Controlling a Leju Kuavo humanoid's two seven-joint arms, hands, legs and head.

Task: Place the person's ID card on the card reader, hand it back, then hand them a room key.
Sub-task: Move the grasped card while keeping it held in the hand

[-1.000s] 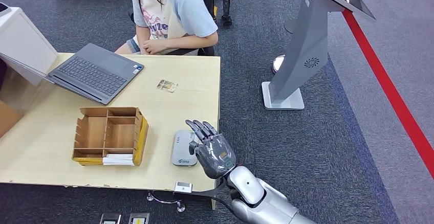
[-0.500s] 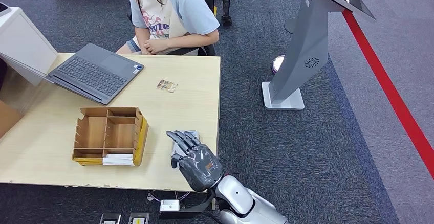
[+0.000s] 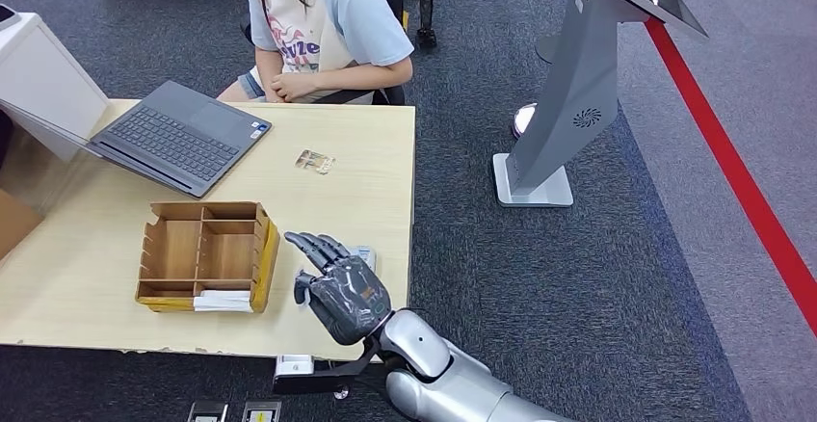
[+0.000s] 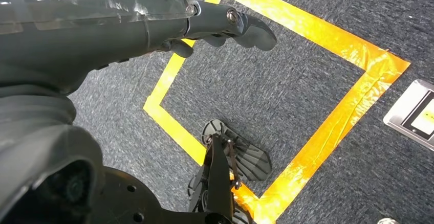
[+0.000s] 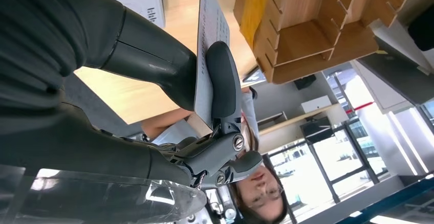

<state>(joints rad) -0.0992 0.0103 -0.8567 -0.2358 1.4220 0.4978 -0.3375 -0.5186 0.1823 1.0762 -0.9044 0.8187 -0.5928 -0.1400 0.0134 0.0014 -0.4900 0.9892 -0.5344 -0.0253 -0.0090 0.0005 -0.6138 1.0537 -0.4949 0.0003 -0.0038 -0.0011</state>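
My right hand (image 3: pixel 337 287) hovers over the table's front edge, covering most of the grey card reader (image 3: pixel 365 252). In the right wrist view the thumb and a finger of that hand (image 5: pixel 153 60) pinch a thin pale card (image 5: pixel 207 35) with printed lines, held edge-on near the wooden box (image 5: pixel 307 29). A small clear-sleeved card (image 3: pixel 314 161) lies on the table in front of the seated person (image 3: pixel 318 27). My left hand (image 4: pixel 220 22) hangs over the carpet, holding nothing, fingers loosely apart.
A wooden divided box (image 3: pixel 204 253) with white cards (image 3: pixel 222 300) in its front slot stands left of my right hand. An open laptop (image 3: pixel 178 135) sits at the back left. A grey kiosk stand (image 3: pixel 578 85) rises right of the table (image 3: pixel 376 181).
My right hand has moved left and toward the table's front, from beside the card reader to over it, closer to the wooden box. The person and the table items have stayed put.
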